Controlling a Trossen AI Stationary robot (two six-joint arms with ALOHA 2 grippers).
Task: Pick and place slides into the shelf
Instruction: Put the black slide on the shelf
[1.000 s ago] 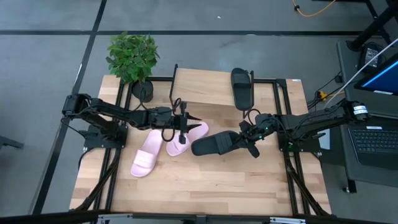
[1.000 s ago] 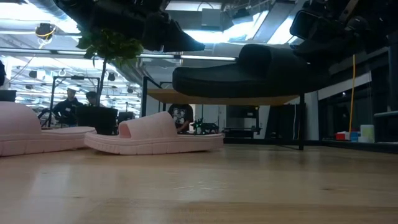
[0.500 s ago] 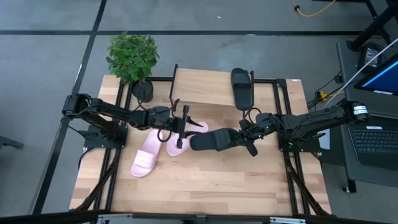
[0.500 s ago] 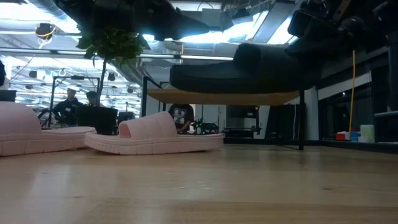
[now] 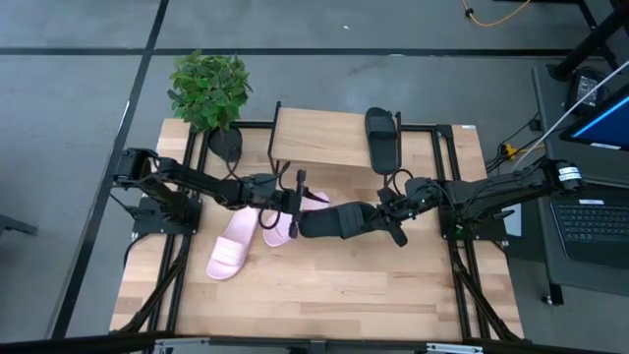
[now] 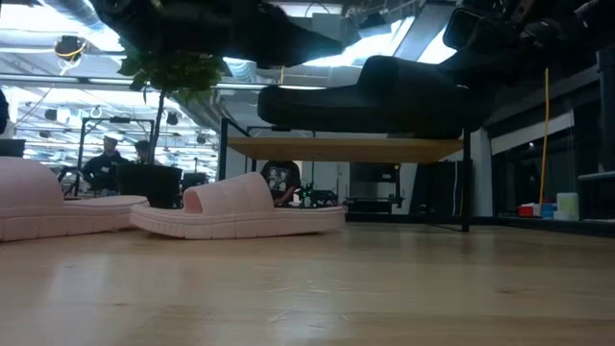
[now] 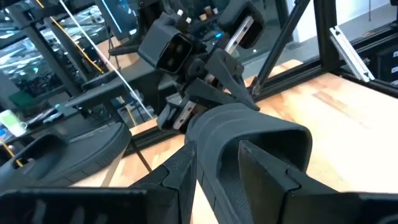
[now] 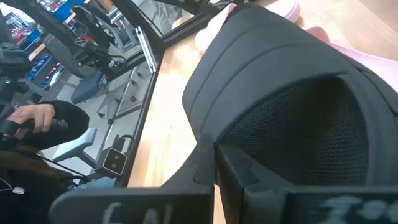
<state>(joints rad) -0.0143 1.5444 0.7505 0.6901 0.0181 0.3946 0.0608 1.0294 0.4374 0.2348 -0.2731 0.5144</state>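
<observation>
A black slide [image 5: 337,221] hangs in the air between my two grippers, above the table's middle. My right gripper [image 5: 386,211] is shut on its strap end. My left gripper [image 5: 299,205] is open, and its fingers stand on either side of the slide's other end [image 7: 217,180]. Two light pink slides [image 5: 229,251] [image 5: 280,228] lie sole down on the table below my left arm. A second black slide [image 5: 381,138] lies on the right part of the shelf's wood plank [image 5: 319,138]. My right gripper pinches the sole's edge at the end nearest the strap [image 8: 205,146] between its two fingers. The fingers come about level from the table's right side. The slide is lifted clear, about level with its strap up [image 6: 404,82]. My left gripper: whether its fingers [image 7: 267,168] touch the slide cannot be told.
A potted plant [image 5: 208,88] stands at the far left corner beside the shelf. Black frame rails [image 5: 447,187] run along both table sides. The near half of the tabletop [image 5: 324,285] is bare wood. People sit in the room behind [image 6: 110,163].
My right gripper has raised the black slide a little and carried it slightly toward the table's left, keeping it level. My left gripper has moved toward the table's right, up to the slide's free end, so its open fingers now straddle it.
</observation>
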